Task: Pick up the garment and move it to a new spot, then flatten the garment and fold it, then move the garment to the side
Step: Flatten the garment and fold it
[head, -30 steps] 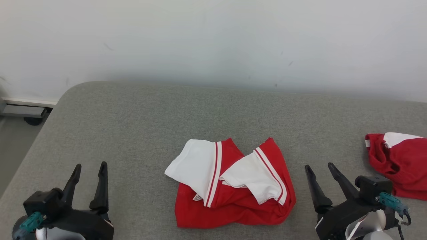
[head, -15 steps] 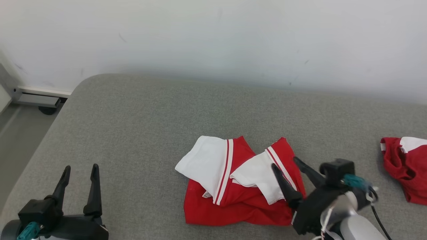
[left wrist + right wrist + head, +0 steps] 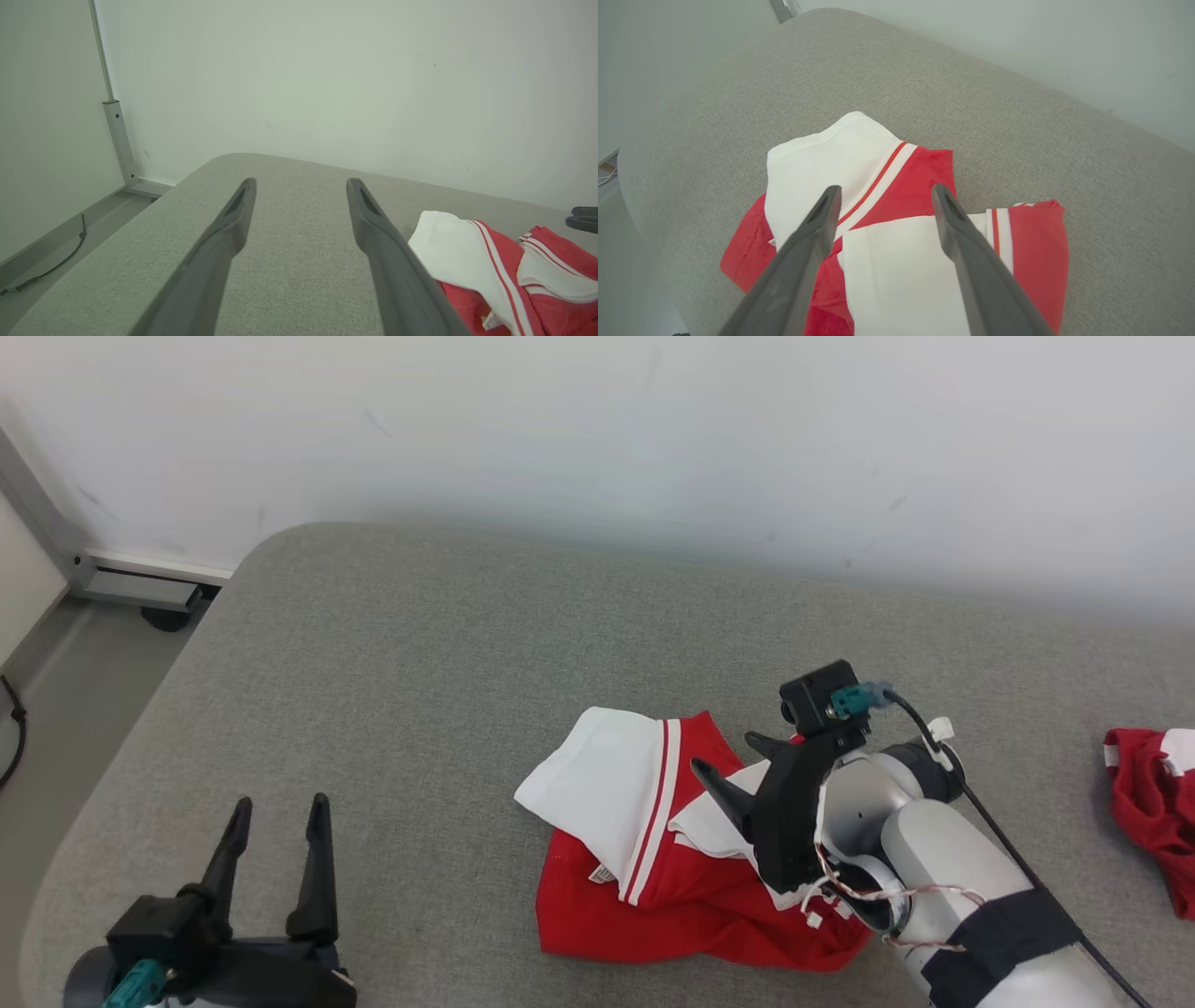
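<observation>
Head view, garment: the red-and-white garment (image 3: 653, 905) lies crumpled on the grey cushion (image 3: 420, 663), right of centre, with white parts folded over red.
Head view, right gripper: the right gripper (image 3: 724, 754) hangs over the garment's right half, jaws spread wide, holding nothing.
Head view, left gripper: the left gripper (image 3: 282, 803) is at the lower left, well apart from the garment, jaws wide and empty.
Head view, second cloth: a second red cloth (image 3: 1144, 793) lies at the right edge, well apart.
Left wrist view: the fingers (image 3: 373, 242) frame bare cushion; the garment lies to their right.
Right wrist view: the right gripper points down at the garment, with a white sleeve (image 3: 896, 280) and its striped band between the jaws; contact with the cloth cannot be told.
Handling (judged): light, soft and limp. It will sag and drape when lifted. It is not fragile, but a pinch may catch only the top layer.
Hold (judged): best at a raised fold or the striped hem, where cloth stands up off the cushion; flat areas offer little to pinch.
</observation>
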`<state>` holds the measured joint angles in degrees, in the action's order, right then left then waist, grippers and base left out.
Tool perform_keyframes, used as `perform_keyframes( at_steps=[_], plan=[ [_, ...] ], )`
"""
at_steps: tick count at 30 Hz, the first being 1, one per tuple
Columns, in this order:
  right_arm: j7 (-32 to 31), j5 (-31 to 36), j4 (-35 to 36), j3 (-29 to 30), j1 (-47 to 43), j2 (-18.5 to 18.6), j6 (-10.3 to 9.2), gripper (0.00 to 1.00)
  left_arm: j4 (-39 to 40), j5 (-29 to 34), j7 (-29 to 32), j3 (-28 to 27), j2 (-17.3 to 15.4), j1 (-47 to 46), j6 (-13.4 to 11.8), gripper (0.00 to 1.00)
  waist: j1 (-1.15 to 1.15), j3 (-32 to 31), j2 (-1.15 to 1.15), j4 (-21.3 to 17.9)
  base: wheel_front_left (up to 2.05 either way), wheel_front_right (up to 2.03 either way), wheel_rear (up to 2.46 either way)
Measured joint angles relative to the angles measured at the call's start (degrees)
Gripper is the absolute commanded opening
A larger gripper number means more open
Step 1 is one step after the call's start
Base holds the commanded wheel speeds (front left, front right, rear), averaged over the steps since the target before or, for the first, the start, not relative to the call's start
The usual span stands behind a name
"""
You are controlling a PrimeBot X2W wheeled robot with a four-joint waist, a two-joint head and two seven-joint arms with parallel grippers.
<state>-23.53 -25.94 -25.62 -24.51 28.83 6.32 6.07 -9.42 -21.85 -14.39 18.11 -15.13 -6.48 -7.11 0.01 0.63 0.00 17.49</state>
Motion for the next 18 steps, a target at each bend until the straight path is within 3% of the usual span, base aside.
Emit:
perform_keyframes(
  at_steps=[18],
  plan=[
    [-12.29, -6.51, -21.48, -0.42, 12.85, -2.45, 0.2, 1.0, -0.82, 0.24, 1.34, 4.58, 3.24, -4.96, 1.15, 1.0, 0.0, 1.93, 0.0, 7.51, 0.0, 0.0, 0.0]
  ],
)
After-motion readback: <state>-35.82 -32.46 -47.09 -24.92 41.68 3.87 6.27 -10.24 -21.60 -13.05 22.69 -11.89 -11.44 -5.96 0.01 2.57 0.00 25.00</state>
